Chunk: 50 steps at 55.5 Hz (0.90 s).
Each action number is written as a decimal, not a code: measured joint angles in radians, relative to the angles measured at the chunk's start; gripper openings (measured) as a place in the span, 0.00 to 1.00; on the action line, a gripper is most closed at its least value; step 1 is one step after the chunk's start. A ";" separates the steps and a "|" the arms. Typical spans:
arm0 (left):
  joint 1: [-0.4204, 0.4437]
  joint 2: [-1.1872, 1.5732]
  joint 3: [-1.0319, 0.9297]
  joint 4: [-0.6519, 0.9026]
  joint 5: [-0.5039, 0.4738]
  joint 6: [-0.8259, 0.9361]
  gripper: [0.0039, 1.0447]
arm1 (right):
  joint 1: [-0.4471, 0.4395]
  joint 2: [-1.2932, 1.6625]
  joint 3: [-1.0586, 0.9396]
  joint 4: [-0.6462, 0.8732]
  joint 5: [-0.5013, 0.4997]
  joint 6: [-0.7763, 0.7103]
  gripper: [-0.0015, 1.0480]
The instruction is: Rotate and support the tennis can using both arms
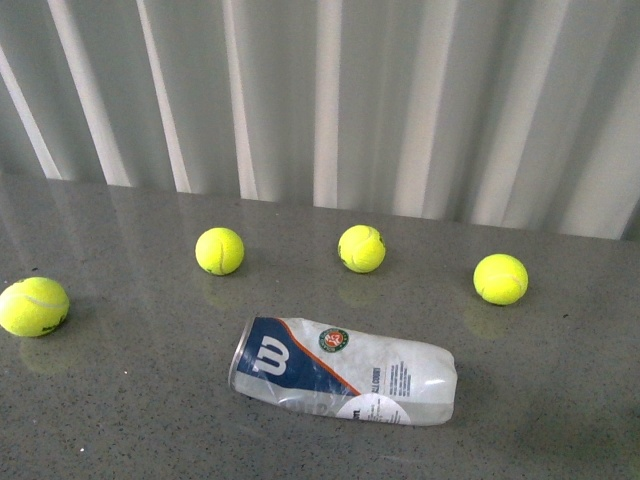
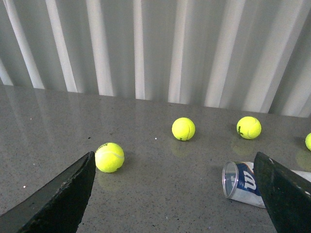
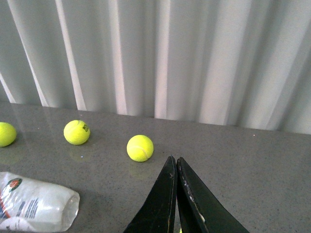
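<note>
Basically nothing's done yet: the clear plastic tennis can (image 1: 340, 372) with the navy-and-white label lies untouched on its side on the glossy grey speckled table (image 1: 120, 420) among yellow-green tennis balls (image 1: 219, 251), left gripper (image 2: 174, 155) spread wide and empty, right gripper (image 3: 174, 165) pinched closed on nothing, white pleated curtain (image 1: 320, 100) behind.

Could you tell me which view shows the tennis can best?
Front view: the whole tennis can lies sideways, label visible. Left wrist shows only its silver-rimmed end, right wrist only its clear end.
</note>
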 joint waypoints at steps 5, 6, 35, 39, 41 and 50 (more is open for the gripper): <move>0.000 0.000 0.000 0.000 0.000 0.000 0.94 | 0.067 -0.044 0.000 -0.043 0.074 0.002 0.03; 0.000 0.000 0.000 0.000 0.000 0.000 0.94 | 0.077 -0.055 0.000 -0.052 0.074 0.002 0.03; 0.000 0.000 0.000 0.000 0.000 0.000 0.94 | 0.090 -0.242 0.000 -0.237 0.078 0.002 0.03; 0.000 0.000 0.000 0.000 0.001 0.000 0.94 | 0.090 -0.262 0.000 -0.256 0.078 0.002 0.03; 0.000 0.000 0.000 0.000 0.001 0.000 0.94 | 0.090 -0.271 0.000 -0.265 0.078 0.002 0.03; 0.000 0.000 0.000 0.000 0.000 0.000 0.94 | 0.090 -0.441 0.000 -0.440 0.077 0.002 0.03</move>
